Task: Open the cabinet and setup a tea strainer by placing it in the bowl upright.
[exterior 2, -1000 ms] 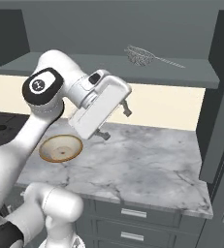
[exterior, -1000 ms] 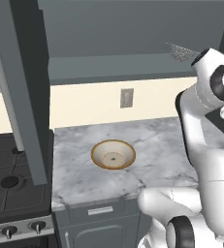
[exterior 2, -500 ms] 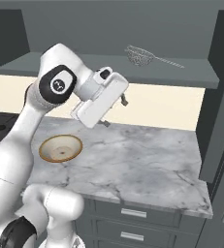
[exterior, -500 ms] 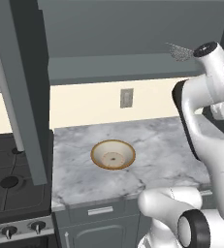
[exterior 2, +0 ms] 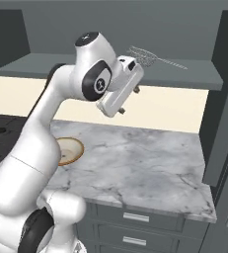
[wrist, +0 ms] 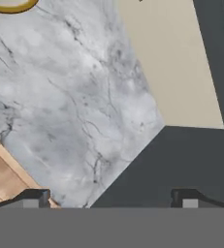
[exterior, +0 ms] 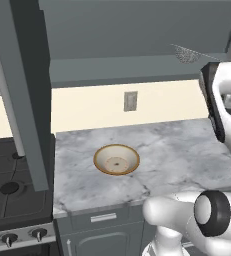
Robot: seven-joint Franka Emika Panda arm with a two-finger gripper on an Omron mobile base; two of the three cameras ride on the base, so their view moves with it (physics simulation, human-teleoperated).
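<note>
One tea strainer (exterior 2: 146,55) is lying on the inner shelf (exterior 2: 110,66) of the cabinet (exterior: 137,30), mesh cup toward the left in the right base view, thin handle running off to the right along the shelf. In the left base view the strainer (exterior: 186,54) is showing at the far right end of the shelf, partly behind the arm. Cabinet is sitting open: its door (exterior: 22,90) is swinging out edge-on at the left of the left base view, reaching down past the counter edge.

Bowl (exterior: 116,159) is resting on the marble counter (exterior: 172,150), below the shelf and well apart from the strainer, cream inside, tan rim, ring mark at centre. Right base view is catching the bowl (exterior 2: 71,149) half hidden behind the arm. Hand view is clipping just its rim (wrist: 9,6) at the top left corner.

Gripper (exterior 2: 129,101) is hanging in the air in front of the shelf, just below and left of the strainer, not touching it. Fingers (wrist: 36,197) are spread wide with nothing between them. Hand camera is looking down at marble, the cream wall and a dark panel.

Outlet (exterior: 130,101) is sitting on the cream backsplash above the bowl. Stove (exterior: 9,185) is adjoining the counter on the left, and drawers (exterior 2: 135,230) are running under the counter front.
</note>
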